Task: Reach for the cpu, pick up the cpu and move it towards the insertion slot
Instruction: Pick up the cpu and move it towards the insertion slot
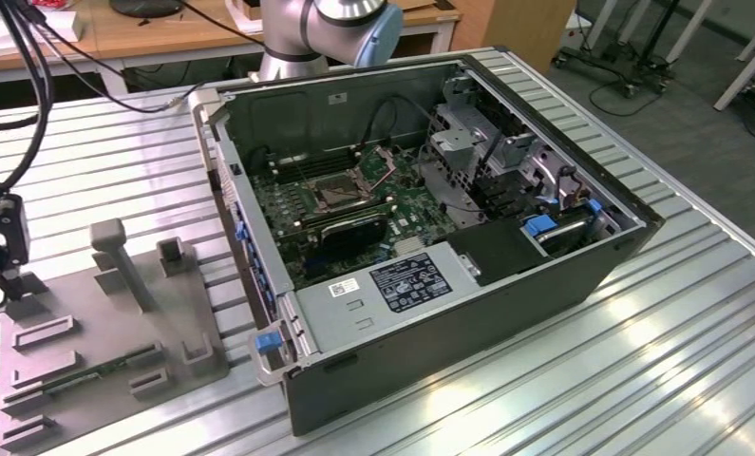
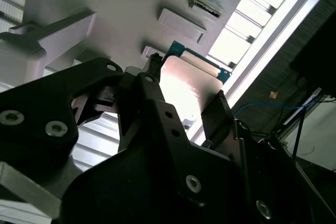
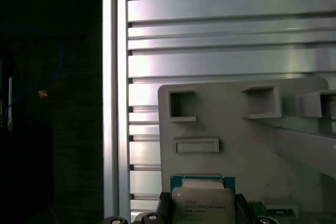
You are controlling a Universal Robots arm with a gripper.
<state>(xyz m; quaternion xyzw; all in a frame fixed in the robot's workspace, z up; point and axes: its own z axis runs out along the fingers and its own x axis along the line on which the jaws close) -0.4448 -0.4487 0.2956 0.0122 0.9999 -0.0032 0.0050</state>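
In both wrist views my gripper point(image 2: 185, 81) point(image 3: 203, 209) is shut on the cpu point(image 2: 195, 95) point(image 3: 202, 202), a flat square chip with a pale metallic top and a thin green rim. A black finger point(image 2: 152, 85) presses on each side of the chip. The chip hangs over a corner of the grey plastic tray point(image 3: 236, 124). In the exterior view the gripper point(image 1: 9, 271) stands at the far left, by the tray's point(image 1: 111, 318) back corner. The insertion slot point(image 1: 331, 196), a square silver-framed socket with a dark centre, lies on the motherboard inside the open computer case.
The open computer case point(image 1: 517, 275) lies on its side on the slatted metal table point(image 1: 631, 380), to the exterior view's right of the tray. A green memory stick point(image 1: 92, 376) rests in the tray, which has raised posts point(image 1: 114, 256). Cables hang at the exterior view's upper left.
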